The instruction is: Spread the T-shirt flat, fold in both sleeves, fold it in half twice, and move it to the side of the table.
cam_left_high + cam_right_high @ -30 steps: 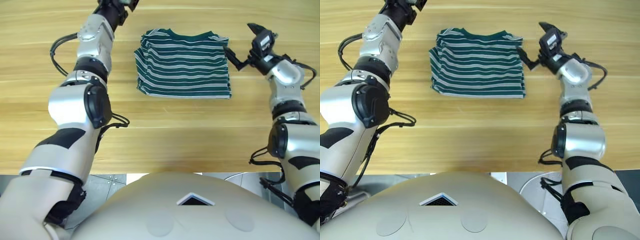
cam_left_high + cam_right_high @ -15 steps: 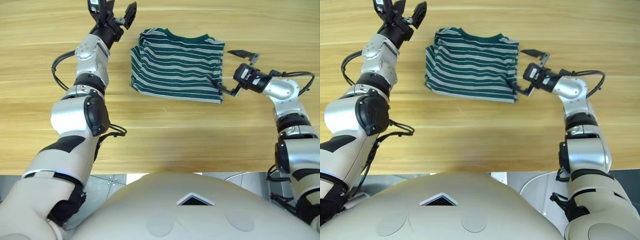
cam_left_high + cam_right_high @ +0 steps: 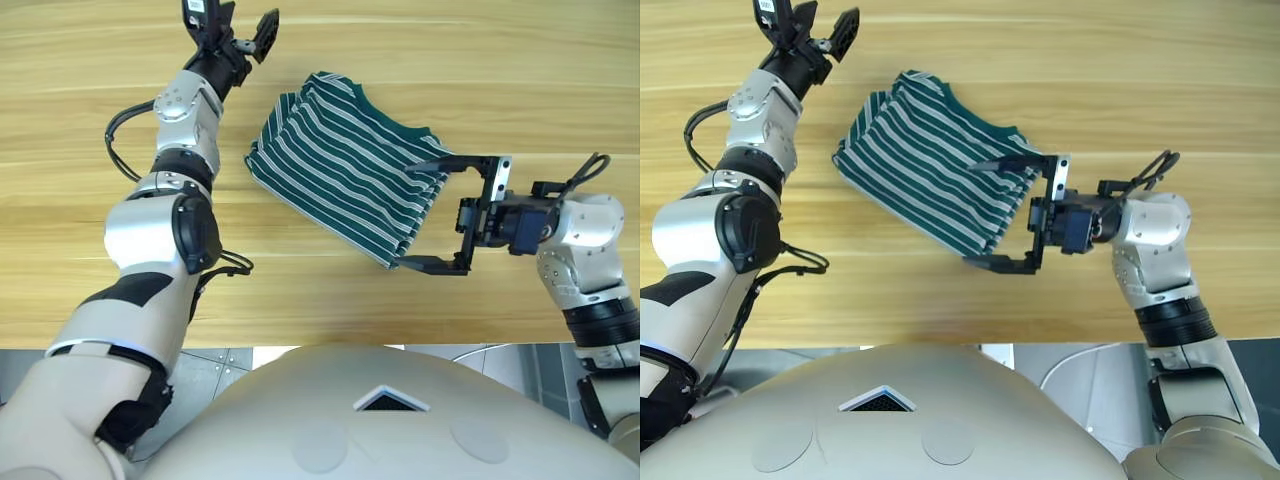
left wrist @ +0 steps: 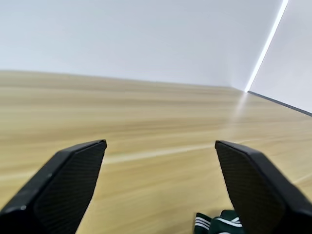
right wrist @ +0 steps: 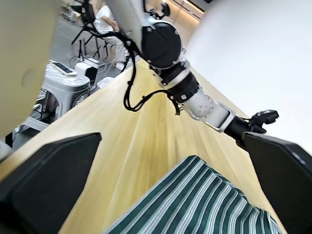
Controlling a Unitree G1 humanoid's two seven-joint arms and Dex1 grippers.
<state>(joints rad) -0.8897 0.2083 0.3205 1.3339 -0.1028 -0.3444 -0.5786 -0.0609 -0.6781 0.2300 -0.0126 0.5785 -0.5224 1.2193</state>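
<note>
Green with white stripes, the folded T-shirt [image 3: 340,165] lay askew on the wooden surface [image 3: 500,80], a little towards the robot's right. Its right edge sat beneath the widely spread fingers of the right gripper [image 3: 410,215], which clasped nothing. The left gripper [image 3: 235,20], likewise spread open, hung beyond the T-shirt's far left corner.

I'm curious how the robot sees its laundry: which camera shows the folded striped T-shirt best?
The left eye view: it shows the whole folded T-shirt from above, and the right eye view matches it. The right wrist view catches a striped part close up; the left wrist view, just a corner.
</note>
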